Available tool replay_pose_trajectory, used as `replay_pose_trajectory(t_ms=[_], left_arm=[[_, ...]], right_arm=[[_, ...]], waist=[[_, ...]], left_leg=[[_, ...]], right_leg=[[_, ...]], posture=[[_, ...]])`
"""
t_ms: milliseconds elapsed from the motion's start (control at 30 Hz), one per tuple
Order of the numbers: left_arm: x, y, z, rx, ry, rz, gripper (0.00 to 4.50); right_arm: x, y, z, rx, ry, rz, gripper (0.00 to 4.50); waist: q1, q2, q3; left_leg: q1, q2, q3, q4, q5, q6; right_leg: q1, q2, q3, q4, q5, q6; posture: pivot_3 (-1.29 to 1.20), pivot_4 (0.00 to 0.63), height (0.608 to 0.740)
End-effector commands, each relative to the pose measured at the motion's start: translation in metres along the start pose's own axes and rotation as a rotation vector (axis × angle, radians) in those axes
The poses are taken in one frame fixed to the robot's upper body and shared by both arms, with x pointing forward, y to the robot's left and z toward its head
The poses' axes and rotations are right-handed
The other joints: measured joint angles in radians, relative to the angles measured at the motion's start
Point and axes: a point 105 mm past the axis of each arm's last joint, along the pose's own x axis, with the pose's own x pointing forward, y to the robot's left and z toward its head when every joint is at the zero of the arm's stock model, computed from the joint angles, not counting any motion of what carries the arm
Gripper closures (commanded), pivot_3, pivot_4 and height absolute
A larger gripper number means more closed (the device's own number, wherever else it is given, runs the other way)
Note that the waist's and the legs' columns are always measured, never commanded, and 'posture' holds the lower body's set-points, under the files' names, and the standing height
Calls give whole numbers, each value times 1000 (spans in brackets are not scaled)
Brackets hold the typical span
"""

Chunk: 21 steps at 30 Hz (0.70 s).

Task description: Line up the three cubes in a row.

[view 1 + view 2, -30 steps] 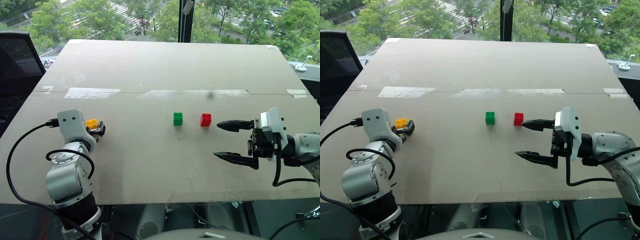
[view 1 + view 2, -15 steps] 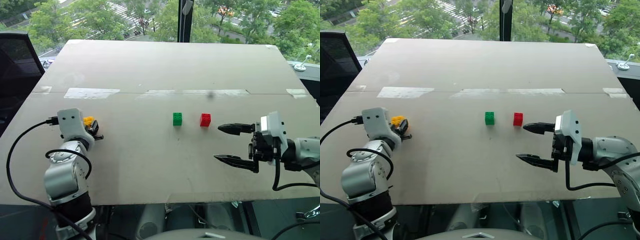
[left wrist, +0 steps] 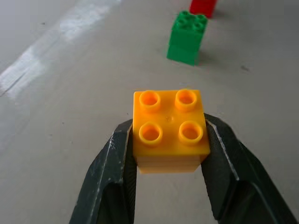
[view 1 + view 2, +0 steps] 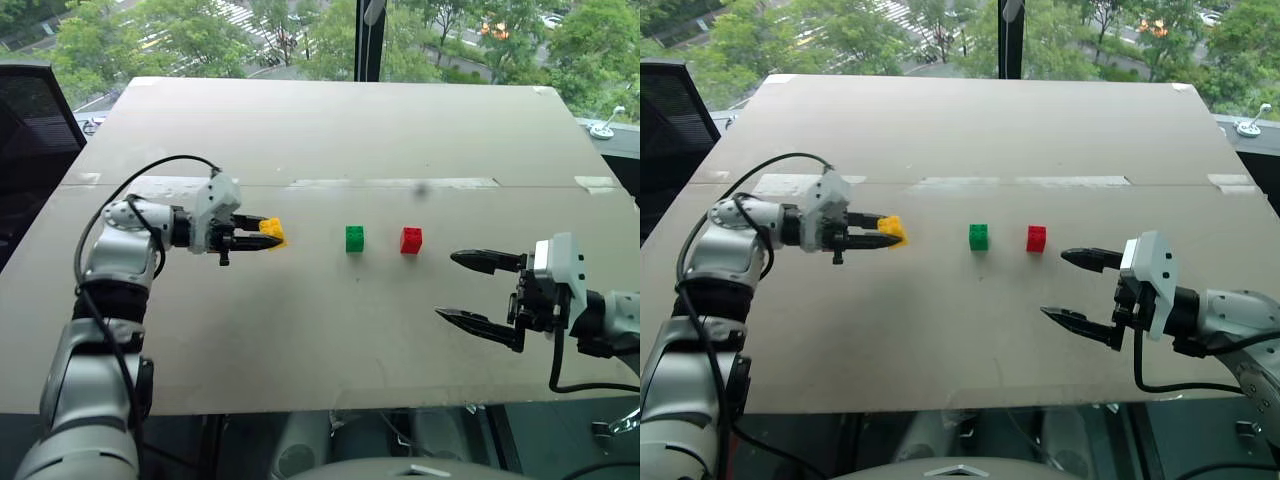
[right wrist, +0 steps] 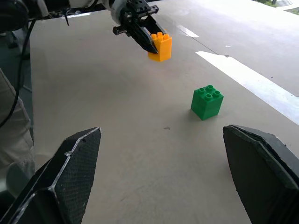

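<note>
My left gripper (image 4: 262, 240) is shut on the yellow cube (image 4: 271, 231), holding it just above the table, left of the other two; the left wrist view shows the yellow cube (image 3: 169, 129) studs-up between the black fingers (image 3: 114, 177). The green cube (image 4: 355, 238) and the red cube (image 4: 411, 240) stand side by side near the table's middle, a small gap between them. My right gripper (image 4: 480, 290) hovers open to the right of the red cube, nothing between its fingers. The right wrist view shows the green cube (image 5: 207, 101) and the held yellow cube (image 5: 160, 45).
The table (image 4: 320, 330) is a large tan board with strips of pale tape (image 4: 185, 186) across its middle. A window with trees outside lies beyond the far edge. A dark chair (image 4: 30, 120) stands at the far left.
My left arm has swung up and rightward, carrying the yellow cube from the table's left side toward the green cube, with the gripper now pointing right. My right gripper has stayed almost still.
</note>
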Motion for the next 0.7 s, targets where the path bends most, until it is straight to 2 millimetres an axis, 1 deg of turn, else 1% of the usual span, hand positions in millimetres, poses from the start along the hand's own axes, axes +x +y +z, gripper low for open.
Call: replay_pose_trajectory(t_ms=[33, 100, 233, 433, 700], left_arm=[[6, 8, 5, 116, 79, -89, 3214], [13, 8, 9, 146, 92, -126, 3214], [25, 6, 11, 175, 95, -169, 3214], [39, 7, 15, 206, 83, -172, 3214], [46, 13, 13, 213, 105, -122, 3214]], right_arm=[[0, 5, 13, -66, -22, -16, 194], [1, 6, 14, -68, -23, -28, 194], [1, 8, 13, -59, -21, -49, 194], [1, 5, 13, -36, -19, -77, 194], [-3, 9, 14, -42, -4, -90, 194]], waist=[[1, 0, 0], [-3, 0, 0], [-7, 0, 0], [-5, -1, 0], [-5, -1, 0]], left_leg=[[-2, 0, -1, 1, 0, 0], [-2, -1, 0, 2, -2, 3], [-2, -1, 2, 3, -3, 5], [-2, 0, 1, 5, -3, 5], [-2, 0, 0, 8, -3, 5]], right_leg=[[0, 4, -2, 0, 0, 1], [0, 4, -1, 0, 2, 4], [0, 4, 0, -2, 3, 7], [1, 5, -1, -1, 4, 7], [2, 5, -1, 0, 5, 9]], posture=[[0, 150, 740], [0, 150, 740], [0, 150, 740], [0, 150, 740], [0, 150, 740]])
